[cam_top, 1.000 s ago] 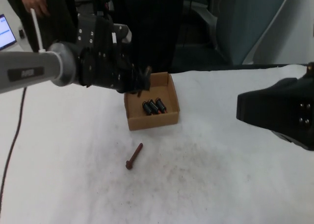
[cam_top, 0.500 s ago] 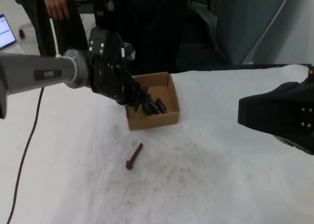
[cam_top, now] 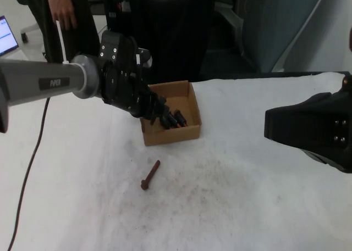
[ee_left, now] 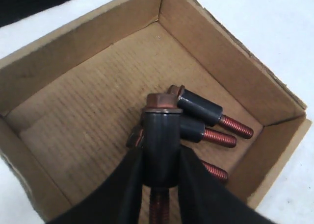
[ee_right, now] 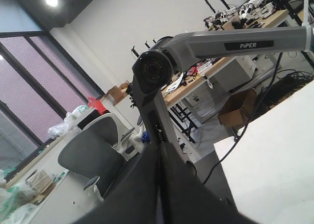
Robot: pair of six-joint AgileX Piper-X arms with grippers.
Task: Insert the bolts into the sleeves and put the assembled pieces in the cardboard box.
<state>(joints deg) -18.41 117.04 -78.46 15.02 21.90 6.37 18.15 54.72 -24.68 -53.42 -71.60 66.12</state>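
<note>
My left gripper is shut on an assembled piece, a copper bolt in a black sleeve, held just above the floor of the cardboard box. Several more assembled pieces lie side by side in the box. In the high view the left gripper hangs over the box, near its left wall. One bare bolt lies on the white bench in front of the box. My right gripper is shut with nothing in it and points up into the room; its arm is at the right edge.
The bench is covered with a white cloth with open room in front and on the right. A cable trails along the left edge. A person stands behind the bench at the far left.
The left arm has swung down and a little right, bringing the held piece from the box's left rim into the box. The right arm has hardly moved.
</note>
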